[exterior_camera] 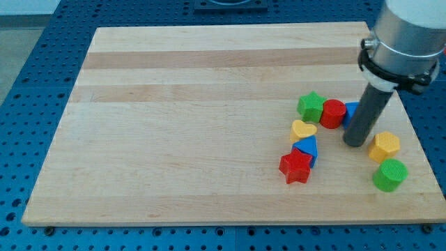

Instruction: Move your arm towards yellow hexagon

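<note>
On a wooden board (209, 104), my tip (355, 143), a bare rod with no jaws and holding nothing, rests just left of the yellow hexagon (385, 146) near the view's right edge. The hexagon looks small, rigid and light, likely to slide easily when nudged on a flat side; a green cylinder (389, 175) sits just below it.

green star (311, 106): right of worktop's centre
red cylinder (333, 113): touching star
yellow heart (302, 130): above blue block (307, 148)
red star (295, 167): below
green cylinder (389, 175): bottom-right corner

Way to yellow hexagon (385, 146): open — my tip (355, 141) sits just left of it.
Blocking left: red cylinder (333, 113), blue block (351, 111) — close.
</note>
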